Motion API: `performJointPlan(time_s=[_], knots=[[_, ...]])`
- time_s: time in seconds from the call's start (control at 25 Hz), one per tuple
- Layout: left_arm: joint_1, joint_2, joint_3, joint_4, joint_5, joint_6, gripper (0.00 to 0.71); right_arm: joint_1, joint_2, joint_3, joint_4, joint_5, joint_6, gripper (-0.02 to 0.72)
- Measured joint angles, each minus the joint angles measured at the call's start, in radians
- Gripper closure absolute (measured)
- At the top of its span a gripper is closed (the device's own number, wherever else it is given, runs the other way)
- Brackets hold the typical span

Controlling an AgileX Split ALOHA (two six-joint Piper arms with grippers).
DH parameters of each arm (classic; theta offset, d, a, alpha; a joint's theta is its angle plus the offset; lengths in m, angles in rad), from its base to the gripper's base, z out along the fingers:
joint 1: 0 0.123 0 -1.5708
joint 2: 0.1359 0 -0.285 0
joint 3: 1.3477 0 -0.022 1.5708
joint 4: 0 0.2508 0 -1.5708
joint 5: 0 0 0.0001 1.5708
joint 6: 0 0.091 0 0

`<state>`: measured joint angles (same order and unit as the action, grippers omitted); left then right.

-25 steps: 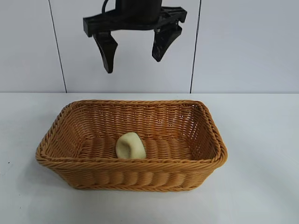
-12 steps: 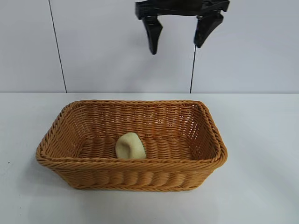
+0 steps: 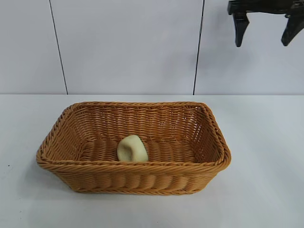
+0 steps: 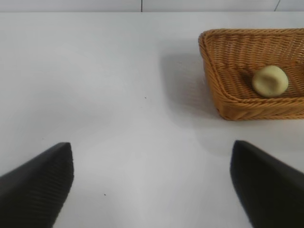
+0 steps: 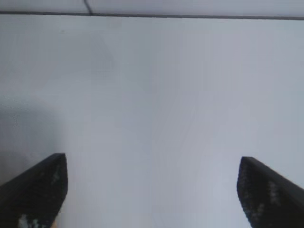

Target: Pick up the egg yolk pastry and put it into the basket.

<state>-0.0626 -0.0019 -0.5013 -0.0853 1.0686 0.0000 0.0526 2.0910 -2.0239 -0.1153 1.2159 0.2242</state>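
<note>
The small pale yellowish-cream round egg yolk pastry lies inside the golden-brown woven wicker basket; the right gripper hangs high, spread wide and empty; the left gripper gapes wide over bare table; little risk seems left besides a stray descending arm knocking the basket.

White tabletop, pale panelled wall behind with dark vertical seams

Pastry in basket on tabletop
The egg yolk pastry lies inside the basket, near its front wall, left of centre; the basket sits mid-tabletop.
</note>
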Motion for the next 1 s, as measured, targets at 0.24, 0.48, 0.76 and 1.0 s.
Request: performJointPlan(time_s=[0.24, 0.48, 0.76, 1.0], knots=[[0.000, 0.000, 0.000, 0.000, 0.000, 0.000, 0.063, 0.002, -0.139, 0.251, 0.007, -0.001, -0.012, 0.009], [0.000, 0.000, 0.000, 0.000, 0.000, 0.000, 0.063, 0.002, -0.400, 0.608, 0.007, 0.000, -0.038, 0.009], [0.000, -0.002, 0.000, 0.000, 0.000, 0.000, 0.063, 0.002, -0.721, 0.953, 0.007, 0.002, -0.049, 0.009], [0.000, -0.002, 0.000, 0.000, 0.000, 0.000, 0.063, 0.002, -0.989, 1.194, 0.019, -0.028, -0.051, 0.009]])
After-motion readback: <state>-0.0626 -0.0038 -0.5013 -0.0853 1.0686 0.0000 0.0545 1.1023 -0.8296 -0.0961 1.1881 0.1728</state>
